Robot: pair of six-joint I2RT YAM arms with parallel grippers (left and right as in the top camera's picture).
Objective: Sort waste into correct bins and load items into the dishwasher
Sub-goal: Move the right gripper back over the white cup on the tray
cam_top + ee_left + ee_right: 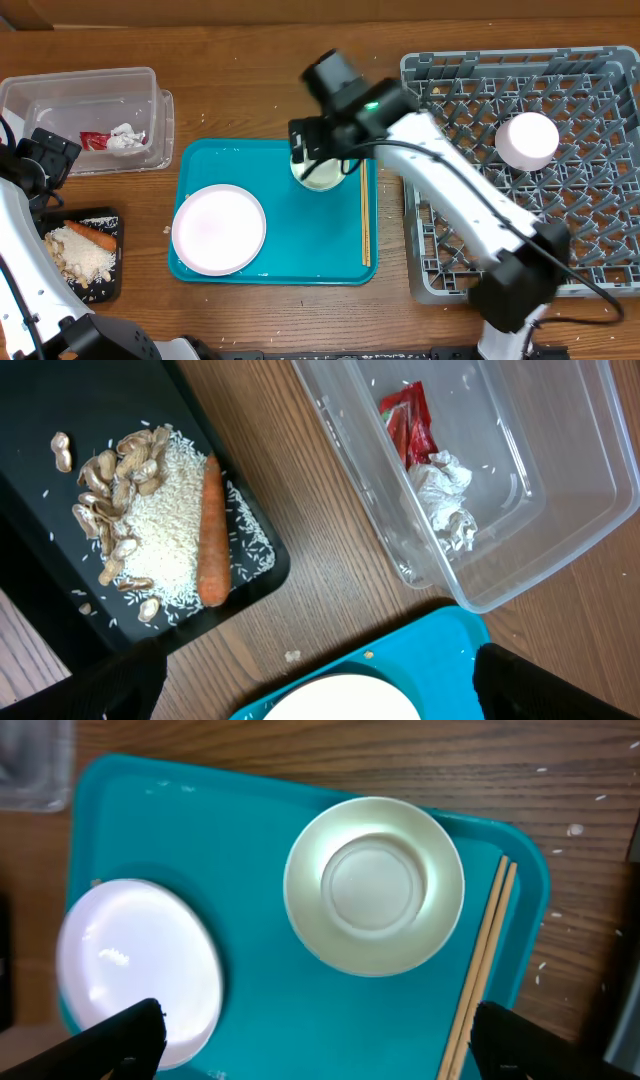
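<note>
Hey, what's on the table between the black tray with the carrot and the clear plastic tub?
Only bare wooden table separates the black tray and the clear tub; the left wrist view shows it.

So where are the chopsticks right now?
In the overhead view, the chopsticks lie along the teal tray's right edge, just right of the small dish.
</note>
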